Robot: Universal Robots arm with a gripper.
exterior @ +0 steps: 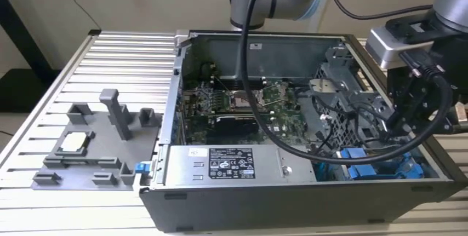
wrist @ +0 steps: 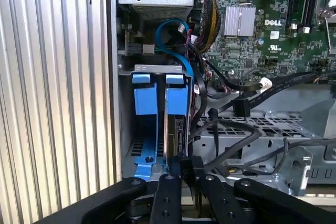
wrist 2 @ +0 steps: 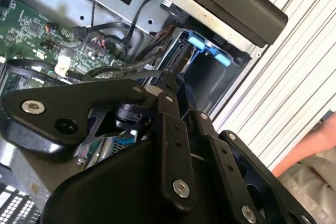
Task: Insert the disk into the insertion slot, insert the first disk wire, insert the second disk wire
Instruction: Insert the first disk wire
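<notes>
The robot's black hand (wrist: 187, 162) reaches down into the corner of an open computer case (exterior: 292, 206). In both wrist views its two fingers (wrist: 169, 182) are drawn close together, tips almost meeting. Whether they pinch anything small cannot be told.

The fingertips sit right at the near edge of the disk (wrist: 175, 129). The disk stands on edge, already seated in the insertion slot (wrist: 157, 68), a grey sheet-metal drive cage with perforated walls. Its bright blue carrier tab shows at the far end of the bay. A second blue carrier (wrist: 144, 98) stands just beside it in the neighbouring bay.

Loose black cables (wrist: 231, 129) loop over the cage next to the hand. A blue cable (wrist: 173, 35) curves up from behind the blue tabs towards the green motherboard (wrist: 252, 51).

In the exterior view the arm (exterior: 446, 6) comes in from the exterior view's right. A grey power-supply box (exterior: 219, 165) with a black-and-white label lies along the case's near wall. The case rests on a ribbed metal tabletop (exterior: 109, 61). On the exterior view's left, right beside the case, stands a grey fixture (exterior: 95, 148) with upright posts. In the second wrist view a person's hand (wrist 2: 315, 140) rests at the tabletop's edge.
</notes>
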